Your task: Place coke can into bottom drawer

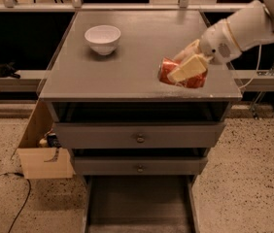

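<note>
My gripper [184, 67] is shut on the red-orange coke can [181, 75], which lies tilted on its side in the cream fingers [189, 68]. It hangs just above the front right part of the grey cabinet top [127, 57]. The white arm reaches in from the upper right. The bottom drawer [138, 203] is pulled open below, a wide grey tray with a bare floor, directly under and a little left of the can.
A white bowl [102, 39] stands on the cabinet top at the back left. Two upper grey drawers with round knobs [140, 139] are shut. A cardboard box [42, 154] sits on the speckled floor to the cabinet's left, with a cable by it.
</note>
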